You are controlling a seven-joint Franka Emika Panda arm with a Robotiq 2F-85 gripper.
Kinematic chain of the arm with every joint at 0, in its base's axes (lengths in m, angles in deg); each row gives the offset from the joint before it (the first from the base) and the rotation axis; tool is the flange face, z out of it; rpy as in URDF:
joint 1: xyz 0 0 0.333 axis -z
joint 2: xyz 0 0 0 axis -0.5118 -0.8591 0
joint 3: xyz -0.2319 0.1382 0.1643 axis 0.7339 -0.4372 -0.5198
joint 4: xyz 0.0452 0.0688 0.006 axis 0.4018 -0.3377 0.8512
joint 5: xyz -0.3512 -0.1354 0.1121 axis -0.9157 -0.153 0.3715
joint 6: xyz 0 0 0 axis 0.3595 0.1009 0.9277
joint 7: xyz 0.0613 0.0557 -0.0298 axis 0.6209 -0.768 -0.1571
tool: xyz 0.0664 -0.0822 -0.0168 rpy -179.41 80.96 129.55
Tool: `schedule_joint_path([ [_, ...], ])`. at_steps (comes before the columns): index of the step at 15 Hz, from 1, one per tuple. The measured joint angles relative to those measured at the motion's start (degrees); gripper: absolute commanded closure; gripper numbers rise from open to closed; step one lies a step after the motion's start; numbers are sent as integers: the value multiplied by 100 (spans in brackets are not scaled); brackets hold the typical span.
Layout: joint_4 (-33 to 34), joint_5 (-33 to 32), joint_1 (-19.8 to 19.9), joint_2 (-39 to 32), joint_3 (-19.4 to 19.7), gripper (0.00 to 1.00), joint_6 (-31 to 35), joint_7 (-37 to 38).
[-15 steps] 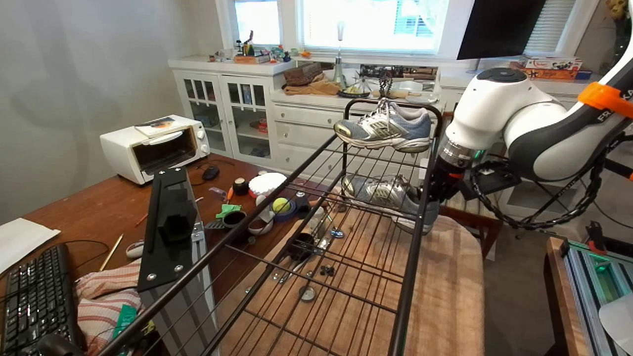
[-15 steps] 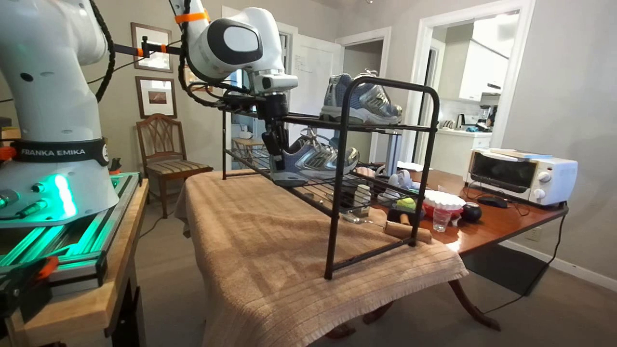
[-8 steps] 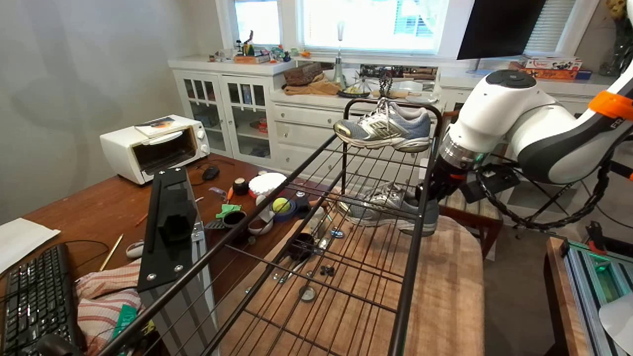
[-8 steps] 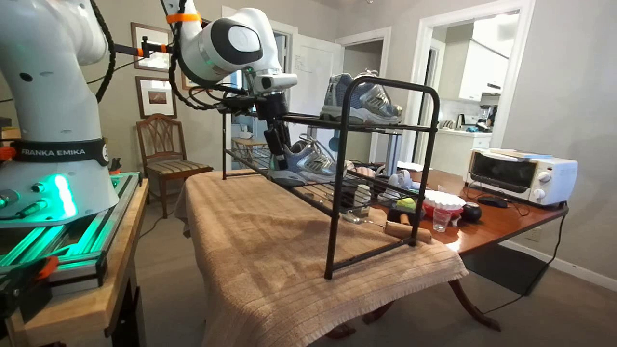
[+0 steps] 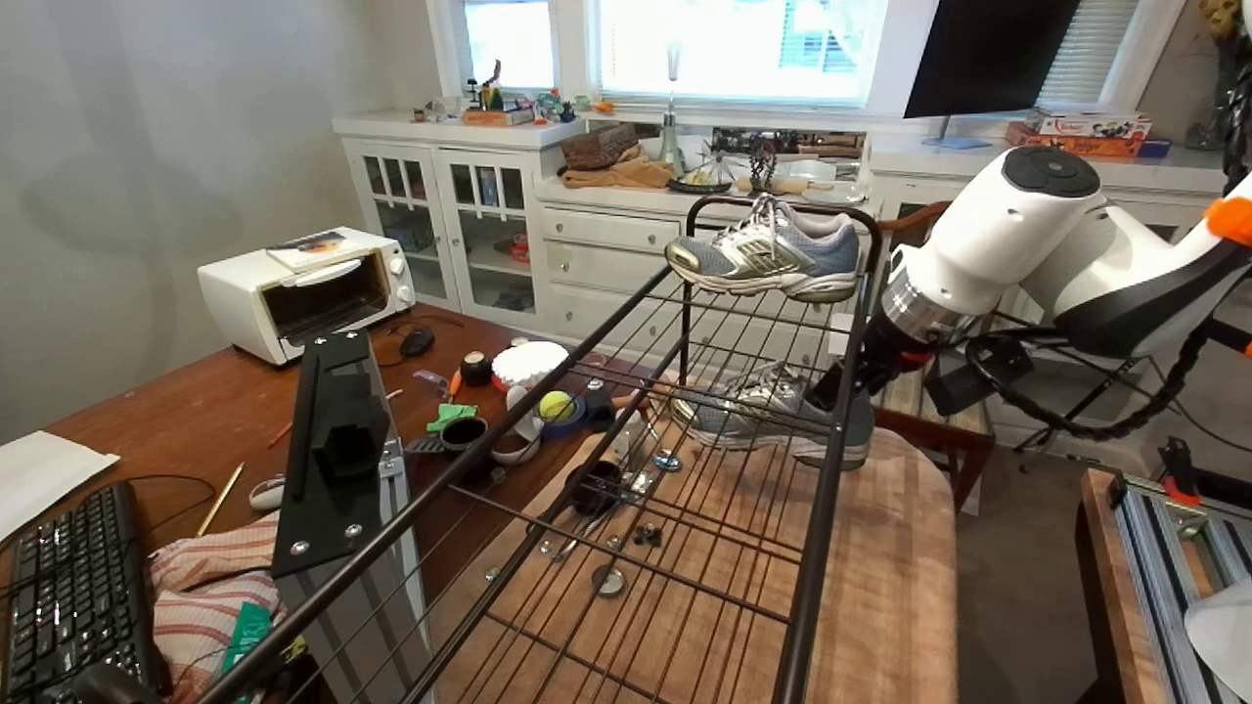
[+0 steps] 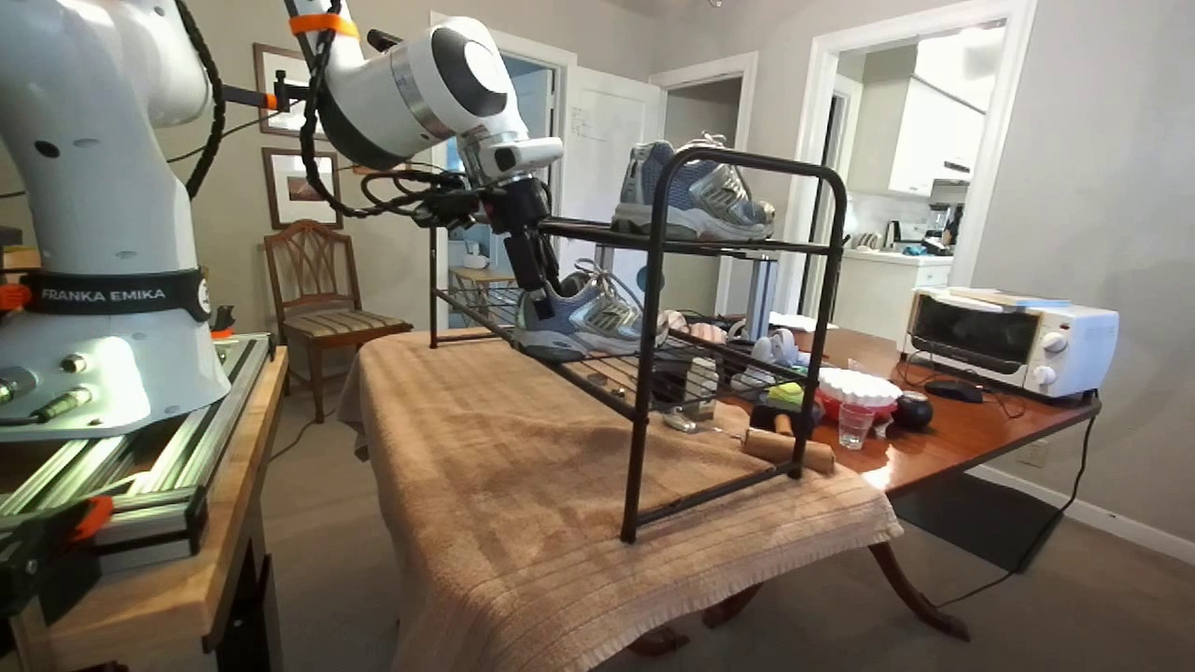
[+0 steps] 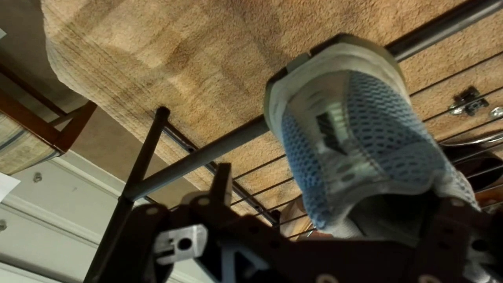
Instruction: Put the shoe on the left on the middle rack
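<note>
The gripper stands at the lower shoe, fingers apart — and since the heel overhangs the middle rack, a finger snagging the collar could drag it off.

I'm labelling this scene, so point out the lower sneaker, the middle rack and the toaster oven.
Lower sneaker (image 7: 377, 133): wrist view, blue mesh near the heel.
Middle rack (image 7: 232, 141): wrist view, bare stretch of its side rail.
Toaster oven (image 6: 976, 336): in an exterior view, dark glass of its door.
</note>
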Motion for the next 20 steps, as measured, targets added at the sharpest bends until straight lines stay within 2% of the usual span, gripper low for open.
schedule_joint_path([
  [2, 40, -769, 36, 3, 19, 9, 19, 646],
  [3, 69, -1119, 50, 4, 25, 23, 32, 956],
  [4, 97, -1463, 54, 5, 34, 28, 39, 1274],
  [9, 161, -2973, 66, 105, 48, 69, 73, 2721],
  [13, 158, -4082, 66, 264, 42, 98, 73, 3667],
  [15, 159, -4588, 63, 348, 20, 100, 67, 4086],
  [17, 157, -5031, 62, 414, -7, 97, 47, 4441],
  [18, 157, -5210, 62, 426, -23, 92, 31, 4587],
  [19, 157, -5374, 62, 429, -39, 83, 9, 4731],
  [20, 157, -5517, 62, 429, -57, 81, -17, 4861],
])
